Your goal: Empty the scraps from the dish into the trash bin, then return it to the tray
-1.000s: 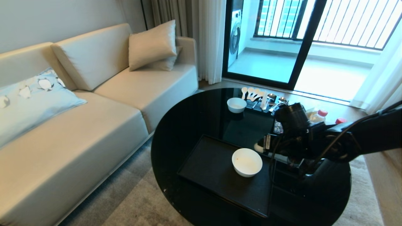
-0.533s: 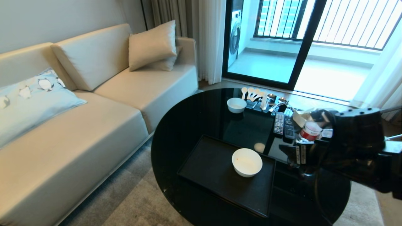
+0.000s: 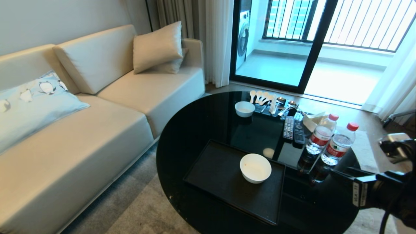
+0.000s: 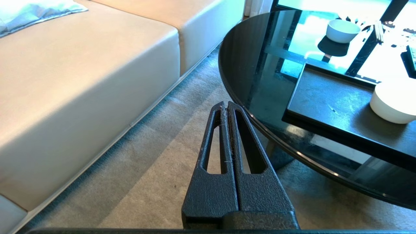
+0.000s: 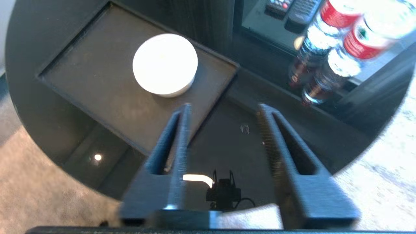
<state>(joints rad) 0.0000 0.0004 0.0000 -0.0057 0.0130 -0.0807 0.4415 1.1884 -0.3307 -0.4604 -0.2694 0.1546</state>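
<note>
The dish [image 3: 255,168], a cream-white bowl, stands upright on the right part of the black tray [image 3: 217,175] on the round black table. Inside it I make out only a tiny orange speck of the scraps. The trash bin is out of view. My right arm [image 3: 383,195] hangs at the table's right edge, well away from the dish. In the right wrist view the right gripper [image 5: 224,107] is open and empty above bare table, with the dish [image 5: 165,65] and tray [image 5: 97,71] beyond it. My left gripper [image 4: 225,104] is shut over the carpet, parked beside the table; the dish [image 4: 395,102] is off to its side.
Behind the tray are a smaller white bowl [image 3: 244,108], spoons and chopsticks [image 3: 265,97], two remotes [image 3: 293,129] and two water bottles [image 3: 320,135] near the right arm. A beige sofa [image 3: 97,113] runs along the left, with carpet [image 3: 136,208] between it and the table.
The right arm has pulled back from beside the dish to the picture's lower right edge, uncovering the two bottles. Dish and tray have stayed put.
</note>
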